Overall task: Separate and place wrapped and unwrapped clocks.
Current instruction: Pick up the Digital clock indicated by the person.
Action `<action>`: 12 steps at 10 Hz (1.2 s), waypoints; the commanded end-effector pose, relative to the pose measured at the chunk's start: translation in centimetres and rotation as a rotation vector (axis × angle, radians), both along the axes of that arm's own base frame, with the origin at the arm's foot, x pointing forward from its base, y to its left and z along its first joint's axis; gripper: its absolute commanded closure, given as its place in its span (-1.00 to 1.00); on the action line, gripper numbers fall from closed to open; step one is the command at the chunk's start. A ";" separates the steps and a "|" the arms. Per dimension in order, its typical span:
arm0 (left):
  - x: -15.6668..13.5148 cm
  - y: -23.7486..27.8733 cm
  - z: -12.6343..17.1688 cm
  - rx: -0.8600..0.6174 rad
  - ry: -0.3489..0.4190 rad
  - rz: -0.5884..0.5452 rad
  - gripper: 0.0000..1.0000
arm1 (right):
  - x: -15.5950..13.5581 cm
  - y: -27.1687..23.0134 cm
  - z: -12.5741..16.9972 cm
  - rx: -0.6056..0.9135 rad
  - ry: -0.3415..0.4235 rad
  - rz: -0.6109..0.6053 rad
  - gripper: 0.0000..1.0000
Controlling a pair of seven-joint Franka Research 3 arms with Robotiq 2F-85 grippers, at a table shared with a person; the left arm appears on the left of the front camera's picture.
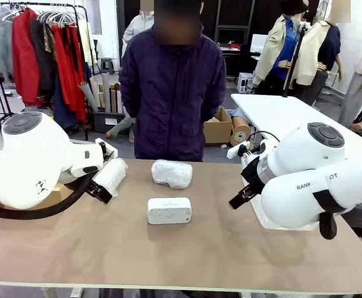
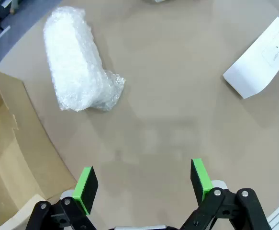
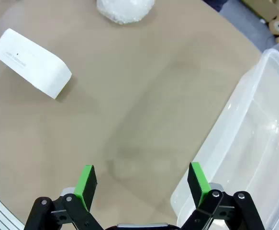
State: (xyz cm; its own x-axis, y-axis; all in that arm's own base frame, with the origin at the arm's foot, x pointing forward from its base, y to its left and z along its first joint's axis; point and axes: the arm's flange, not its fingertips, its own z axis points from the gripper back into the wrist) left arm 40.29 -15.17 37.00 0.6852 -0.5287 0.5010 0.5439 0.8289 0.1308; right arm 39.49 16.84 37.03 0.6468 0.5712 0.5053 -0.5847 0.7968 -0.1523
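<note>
The bare white clock [image 1: 169, 210] lies at the table's middle, also seen in the left wrist view [image 2: 263, 57] and the right wrist view [image 3: 31, 62]. One bubble-wrapped clock [image 1: 171, 173] lies just behind it, in front of the person, its edge at the top of the right wrist view [image 3: 125, 9]. A second wrapped clock [image 1: 112, 174] lies at the left, beside my left gripper [image 1: 100, 188]. My left gripper [image 2: 144, 179] hangs open over bare table, short of that bundle [image 2: 77, 67]. My right gripper [image 1: 239, 200] [image 3: 141, 179] is open and holds nothing.
A cardboard box [image 2: 10, 158] stands at the table's left under my left arm [image 1: 50, 195]. A clear plastic bin [image 3: 254, 143] [image 1: 264, 217] sits at the right beside my right gripper. A person stands at the far edge.
</note>
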 end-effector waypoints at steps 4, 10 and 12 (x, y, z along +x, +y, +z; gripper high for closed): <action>0.0 0.0 0.0 0.000 0.000 0.000 -1.00 | 0.0 0.0 0.0 0.000 0.000 0.000 -1.00; 0.0 0.0 0.0 0.000 0.000 0.000 -1.00 | 0.0 0.0 0.0 0.000 0.000 0.000 -1.00; 0.0 0.0 0.0 0.000 0.000 0.000 -1.00 | 0.0 0.0 0.0 0.000 0.000 0.000 -1.00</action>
State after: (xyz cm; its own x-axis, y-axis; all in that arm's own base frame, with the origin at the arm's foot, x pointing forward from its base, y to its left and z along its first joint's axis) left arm 40.29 -15.17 37.00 0.6851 -0.5288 0.5009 0.5440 0.8288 0.1309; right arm 39.49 16.85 37.01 0.6467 0.5718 0.5049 -0.5850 0.7965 -0.1527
